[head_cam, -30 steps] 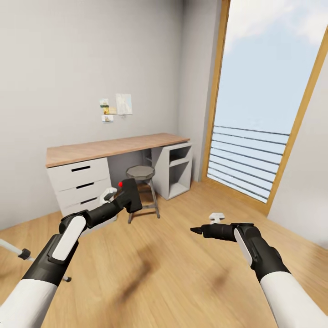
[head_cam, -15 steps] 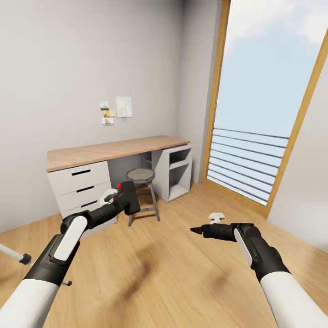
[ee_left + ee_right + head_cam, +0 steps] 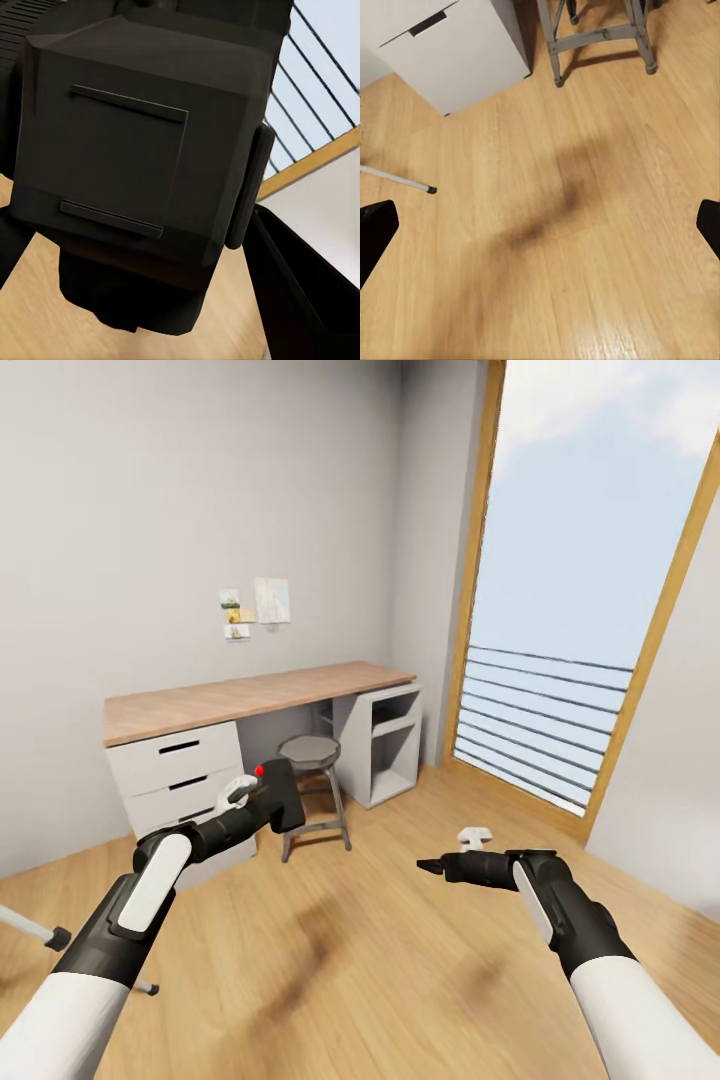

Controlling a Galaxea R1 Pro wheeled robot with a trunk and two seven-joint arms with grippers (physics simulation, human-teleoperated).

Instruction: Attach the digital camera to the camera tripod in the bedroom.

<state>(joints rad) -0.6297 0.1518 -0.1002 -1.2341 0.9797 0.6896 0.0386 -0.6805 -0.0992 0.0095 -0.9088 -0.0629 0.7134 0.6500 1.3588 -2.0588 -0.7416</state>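
Observation:
The digital camera [image 3: 280, 798], a matte-black box with a red button [image 3: 260, 770] on top, is held up in front of the desk by my left gripper [image 3: 258, 802], which is shut on it. In the left wrist view the camera's body [image 3: 142, 150] is very close, with one dark finger [image 3: 304, 292] beside it. My right gripper [image 3: 432, 867] hovers over the floor, open and holding nothing; its fingertips [image 3: 375, 229] sit far apart. Of the camera tripod, a silver-white leg with a black foot [image 3: 40, 933] shows at the lower left, and a leg [image 3: 401, 180] lies low over the planks.
A wood-topped desk [image 3: 250, 693] with white drawers [image 3: 175, 775] stands against the grey wall, with a round stool [image 3: 312, 752] under it. Paper notes [image 3: 255, 605] hang above. A tall wood-framed window [image 3: 590, 610] with a railing is to the right. Light plank floor [image 3: 340, 960] stretches ahead.
The whole picture has shifted a little: the desk and notes sit slightly lower and the tripod leg lower at the left edge. Both arms keep their pose, the camera still held.

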